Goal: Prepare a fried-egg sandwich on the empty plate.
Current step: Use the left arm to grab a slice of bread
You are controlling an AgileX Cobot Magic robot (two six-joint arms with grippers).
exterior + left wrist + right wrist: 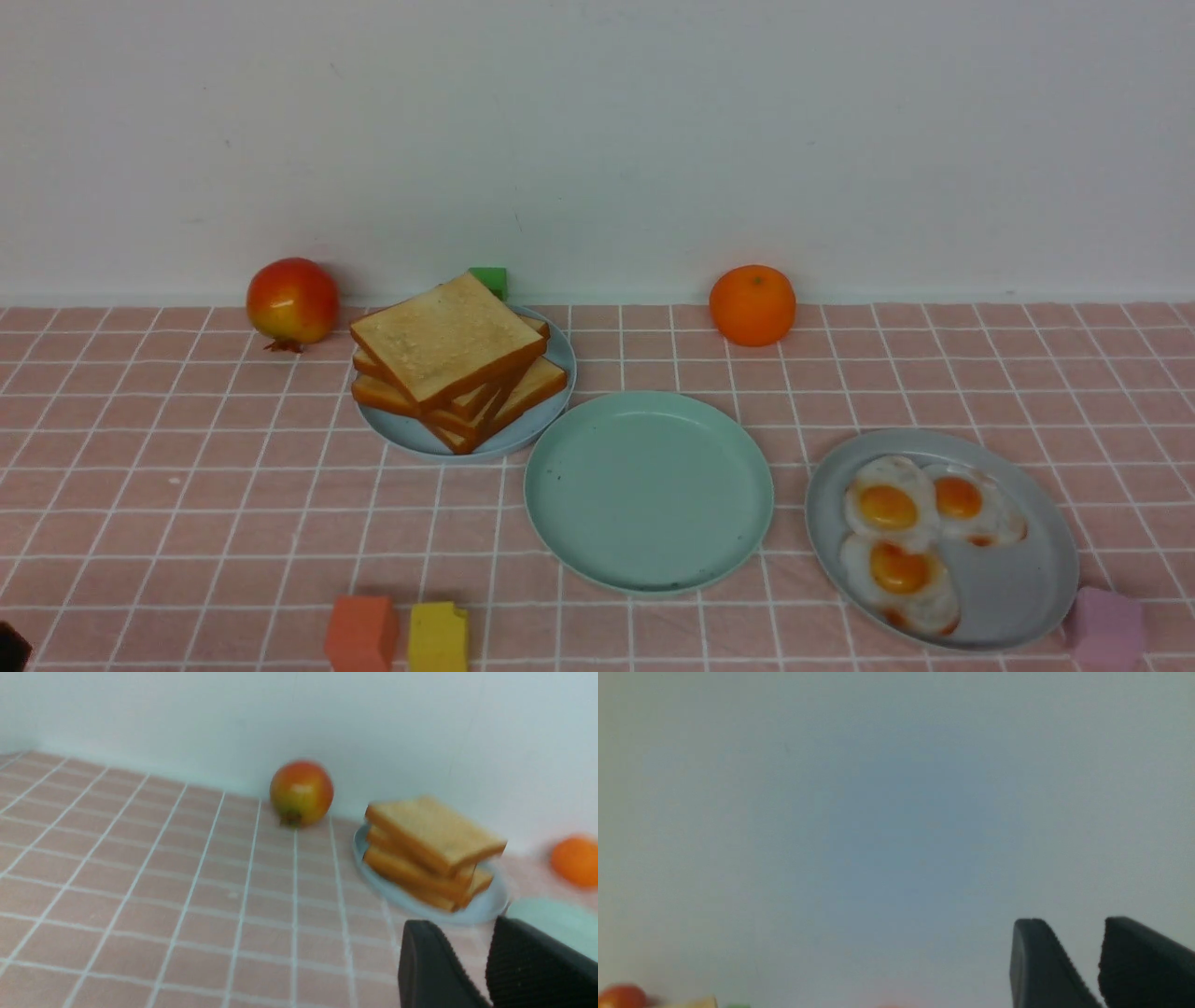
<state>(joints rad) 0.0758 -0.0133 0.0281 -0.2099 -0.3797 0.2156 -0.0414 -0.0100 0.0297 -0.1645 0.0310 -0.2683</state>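
Observation:
The mint-green empty plate (pixel 649 490) lies bare at mid-table; its edge shows in the left wrist view (pixel 551 919). No sandwich is built. A pile of toast slices (pixel 453 350) sits on a pale blue plate (pixel 415 439) behind and left of it. Three fried eggs (pixel 901 537) lie on a grey plate (pixel 1018 579) to its right. My left gripper (pixel 462 926) is open and empty, low over the cloth, short of the toast pile (pixel 434 830). My right gripper (pixel 1073 924) is open and empty, facing the blank wall. Only a tip of my left gripper shows in the front view.
A red-yellow pomegranate (pixel 292 301) and an orange (pixel 752 304) stand by the back wall. A green block (pixel 489 279) is behind the toast. Orange (pixel 361 633), yellow (pixel 438 637) and pink (pixel 1106 625) blocks sit along the front edge.

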